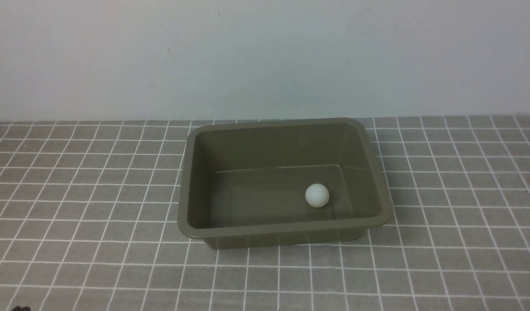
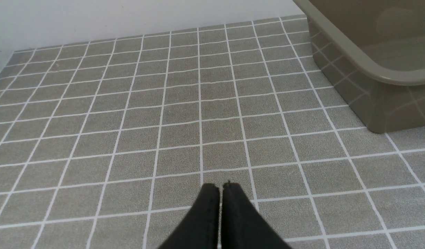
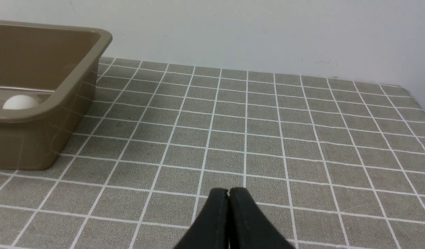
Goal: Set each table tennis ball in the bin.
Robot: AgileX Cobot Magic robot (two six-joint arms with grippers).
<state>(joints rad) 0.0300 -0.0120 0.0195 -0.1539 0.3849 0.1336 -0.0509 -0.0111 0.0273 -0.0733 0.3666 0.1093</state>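
Observation:
The white table tennis ball (image 1: pixel 317 195) lies inside the olive-green bin (image 1: pixel 286 231), on its floor near the right wall. The bin stands in the middle of the table. In the right wrist view the ball (image 3: pixel 20 102) shows just over the bin's rim (image 3: pixel 65 95). In the left wrist view only a corner of the bin (image 2: pixel 364 62) shows, and the ball is hidden. My left gripper (image 2: pixel 220 186) is shut and empty, low over the cloth, well short of the bin. My right gripper (image 3: pixel 228 191) is shut and empty, also apart from the bin. Only a bit of my left gripper shows in the front view, at the bottom left.
A grey checked cloth (image 1: pixel 455 207) covers the table up to a pale wall (image 1: pixel 265 56) at the back. The table's right edge (image 3: pixel 418 100) shows in the right wrist view.

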